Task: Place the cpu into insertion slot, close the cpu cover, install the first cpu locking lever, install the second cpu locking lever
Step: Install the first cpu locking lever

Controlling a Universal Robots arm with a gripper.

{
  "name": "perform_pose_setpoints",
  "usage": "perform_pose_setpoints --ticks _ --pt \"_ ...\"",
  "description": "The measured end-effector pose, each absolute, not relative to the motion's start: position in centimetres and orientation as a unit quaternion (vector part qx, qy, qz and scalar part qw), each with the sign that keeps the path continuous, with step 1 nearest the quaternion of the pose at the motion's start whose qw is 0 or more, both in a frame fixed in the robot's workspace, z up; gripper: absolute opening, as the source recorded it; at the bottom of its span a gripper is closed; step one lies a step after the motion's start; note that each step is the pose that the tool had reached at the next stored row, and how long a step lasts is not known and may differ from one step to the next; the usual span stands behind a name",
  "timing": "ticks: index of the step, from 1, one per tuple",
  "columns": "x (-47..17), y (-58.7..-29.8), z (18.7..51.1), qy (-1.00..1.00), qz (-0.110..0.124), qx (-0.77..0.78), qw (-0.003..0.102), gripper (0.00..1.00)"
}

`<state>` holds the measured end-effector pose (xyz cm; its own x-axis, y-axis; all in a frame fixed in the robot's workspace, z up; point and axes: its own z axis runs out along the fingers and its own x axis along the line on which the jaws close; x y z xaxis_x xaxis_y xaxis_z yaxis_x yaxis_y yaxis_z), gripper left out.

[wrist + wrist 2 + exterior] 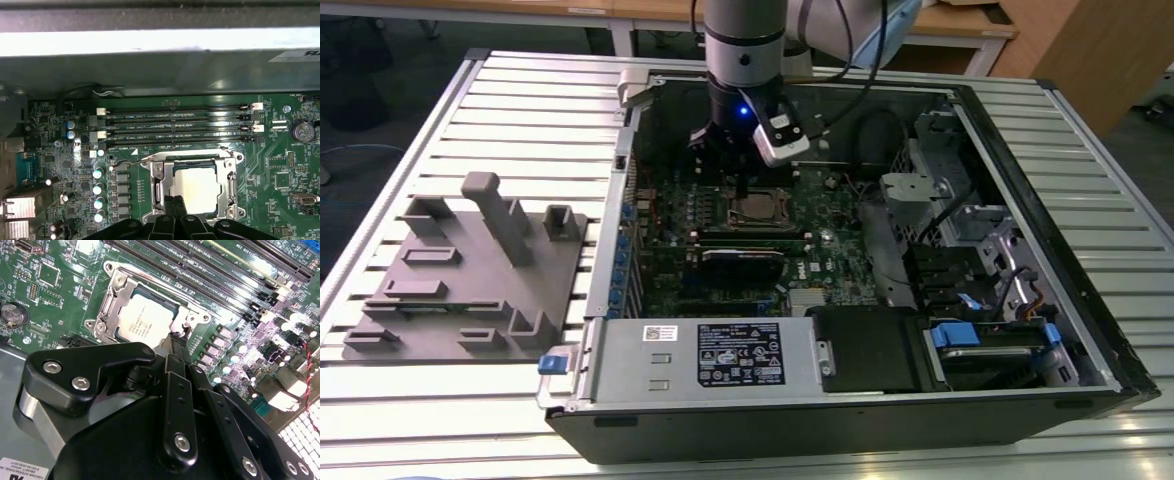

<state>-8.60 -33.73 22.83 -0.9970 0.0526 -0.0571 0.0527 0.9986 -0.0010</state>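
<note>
Gripper (742,192) is shown in the upper centre of the exterior view, inside the open computer case (1067,250). Its narrow fingers are pressed together, and nothing can be made out between them.

The cpu (145,320) is seated in the insertion slot (195,165), with the cpu cover (114,297) lying flat around it as a silver frame. The closed fingertips (174,347) are placed at the cover's edge, just beside a corner of the chip. Contact cannot be confirmed.

The arm (744,40) is seen descending vertically from the top edge of the exterior view, its wrist pointed straight down over the green motherboard (841,255). A white camera (782,138) is mounted on the wrist, toward the exterior view's right.

In both wrist views one side of the socket is hidden behind the black gripper body. A thin wire lever (127,163) is seen running out from a corner of the cover. Whether it is latched cannot be told.
</note>
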Motion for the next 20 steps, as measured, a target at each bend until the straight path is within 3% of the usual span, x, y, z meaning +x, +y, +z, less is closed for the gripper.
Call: perform_pose_setpoints --ticks 20 --pt "-9.45 -33.73 22.93 0.999 -0.001 0.026 0.029 0.11"
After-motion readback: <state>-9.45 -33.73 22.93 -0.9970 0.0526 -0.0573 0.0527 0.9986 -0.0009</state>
